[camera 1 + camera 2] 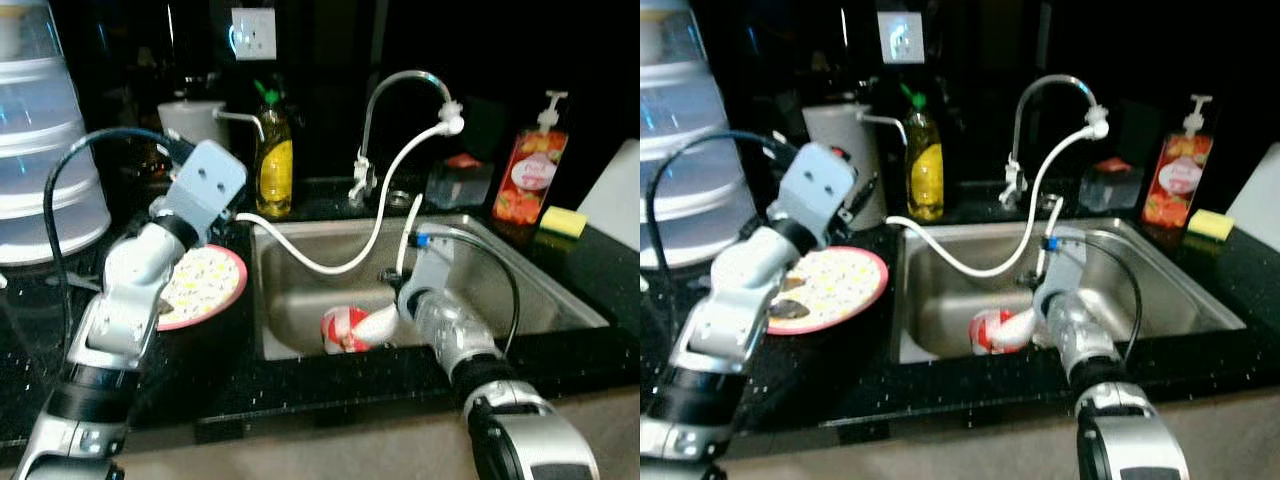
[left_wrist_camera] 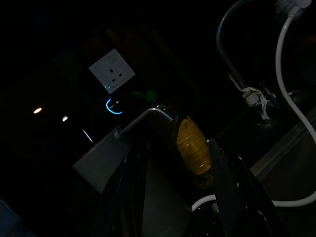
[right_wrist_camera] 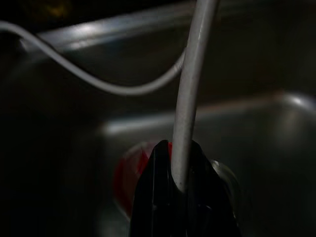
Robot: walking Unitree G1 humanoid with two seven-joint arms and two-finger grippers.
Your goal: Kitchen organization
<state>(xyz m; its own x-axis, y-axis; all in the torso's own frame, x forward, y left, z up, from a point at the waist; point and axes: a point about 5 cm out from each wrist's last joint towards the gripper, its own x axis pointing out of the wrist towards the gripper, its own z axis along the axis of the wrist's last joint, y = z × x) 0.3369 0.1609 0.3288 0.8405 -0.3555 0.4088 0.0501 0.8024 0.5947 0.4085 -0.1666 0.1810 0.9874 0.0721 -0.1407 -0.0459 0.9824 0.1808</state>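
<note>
**Dim kitchen, bright foreground, murky wrist cameras**

Both head views are soft and slightly blurred, the right eye more so. Light falls from the front, and the wall behind is near black. Glare washes the steel sink [image 1: 300, 262] rim and the silver arms. The left wrist view is almost black; a wall socket [image 2: 111, 70] and small lights glow. The right wrist view is dim and unfocused, its white hose [image 3: 190, 94] blurred.

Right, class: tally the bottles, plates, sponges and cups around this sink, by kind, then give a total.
Bottles: 2, the oil bottle and the soap bottle
Plates: 1, the plate
Sponges: 1, the sponge
Cups: 1, the cup
Total: 5
</note>
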